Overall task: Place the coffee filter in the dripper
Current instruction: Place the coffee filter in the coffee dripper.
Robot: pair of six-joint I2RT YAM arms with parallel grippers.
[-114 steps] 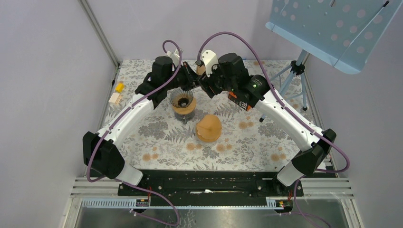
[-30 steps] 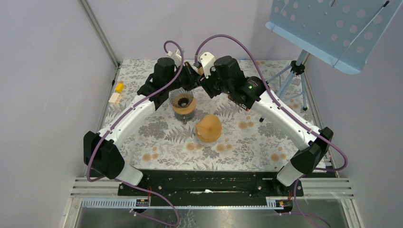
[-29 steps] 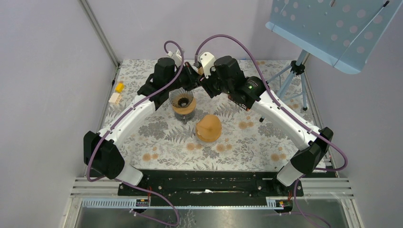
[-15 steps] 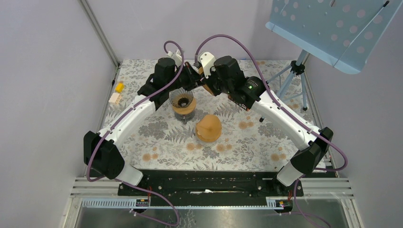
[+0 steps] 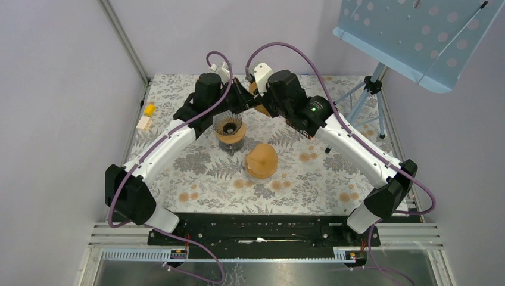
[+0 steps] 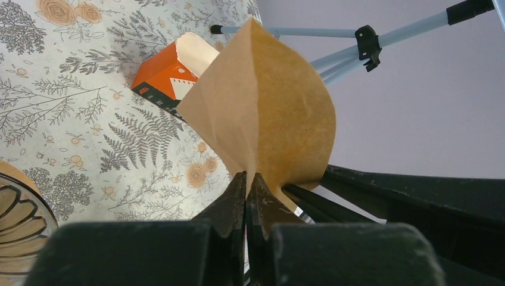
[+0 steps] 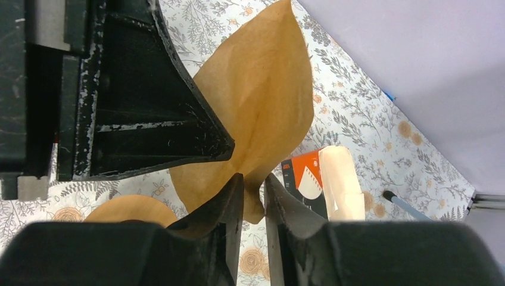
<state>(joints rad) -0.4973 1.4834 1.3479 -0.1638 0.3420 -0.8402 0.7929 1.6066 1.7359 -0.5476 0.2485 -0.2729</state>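
Coffee filter (image 6: 268,113) is not yet in the dripper (image 5: 228,126). It hangs in the air at the far side of the table, between the two wrists, a little behind the dripper and to its right in the top view.

The left gripper (image 6: 247,179) has its two fingers pressed together on the lower fold of the brown paper, so on this side the hold looks firm. The right gripper (image 7: 253,185) has its fingers close to each other with the bottom tip of the same filter between them. A thin gap shows, and the paper passes through it, so I judge that this claw is not clamped on the filter.

In both wrist views the paper stands up like a leaf and is half opened, with one crease down the middle. It seems that the two arms are spreading it into a cone.

The dripper stands upright on the flowered cloth (image 5: 196,173). Its inside is bare: the dark hole and the ribs are visible, with no paper in it.

An orange carton (image 6: 164,74) lies on the cloth below the filter, and a tan cone-shaped object (image 5: 261,161) stands nearer to the arm bases. Neither touches the filter.

So the picking up is done. What is left, as I judge it, is to finish opening the cone, carry it over the dripper, lower it in point-down and release it.
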